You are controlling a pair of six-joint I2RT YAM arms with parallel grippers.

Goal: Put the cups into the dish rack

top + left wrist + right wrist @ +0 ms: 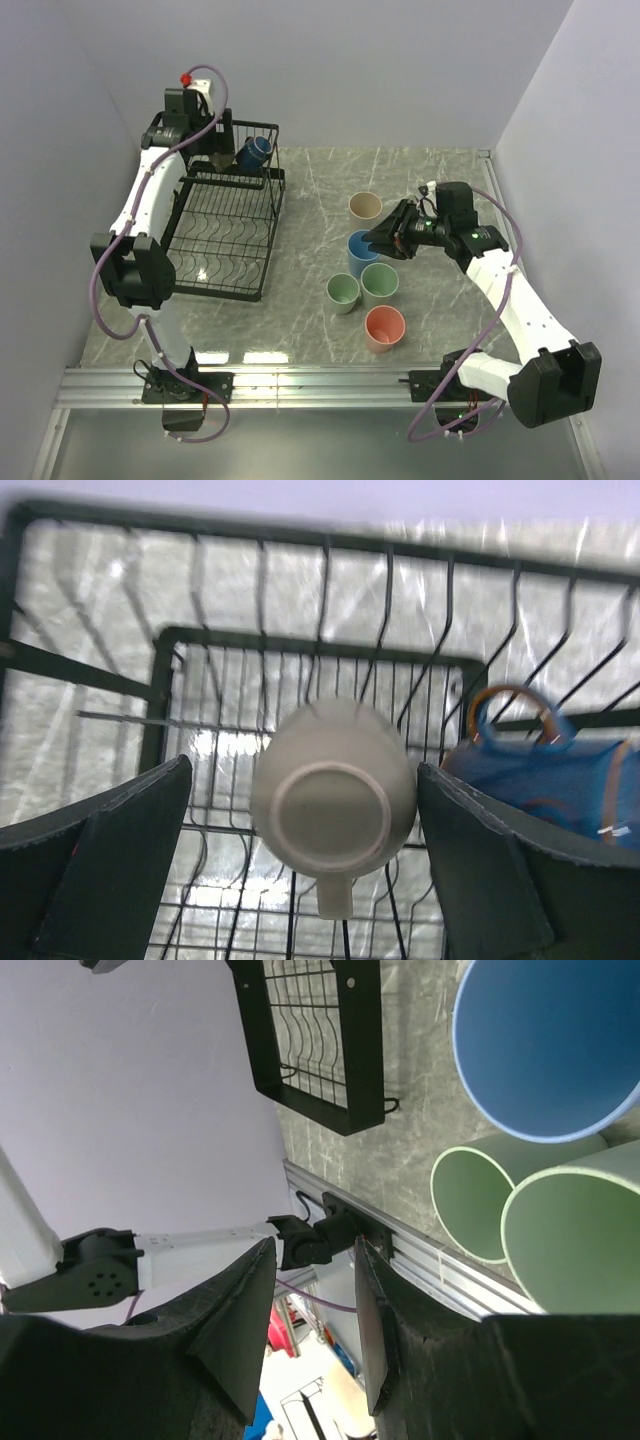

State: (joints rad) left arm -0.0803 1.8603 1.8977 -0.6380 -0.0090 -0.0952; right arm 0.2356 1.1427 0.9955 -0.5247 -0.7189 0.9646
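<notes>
The black wire dish rack (225, 240) stands at the back left. In its basket tier lie a small dark-blue cup (256, 152) and a small beige mug (332, 798), upside down with its handle toward me. My left gripper (214, 150) hovers over the basket; in the left wrist view it (302, 770) is open, its fingers either side of the mug. On the table stand beige (365, 207), light blue (358, 254), two pale green (380, 284) (343, 293) and salmon (385, 328) tumblers. My right gripper (385, 238) is open and empty above the light blue tumbler (545, 1045).
The rack's long plate-slot tier (215, 262) holds nothing and also shows in the right wrist view (320, 1040). The aluminium rail (320, 385) runs along the near table edge. Walls close the left, back and right sides.
</notes>
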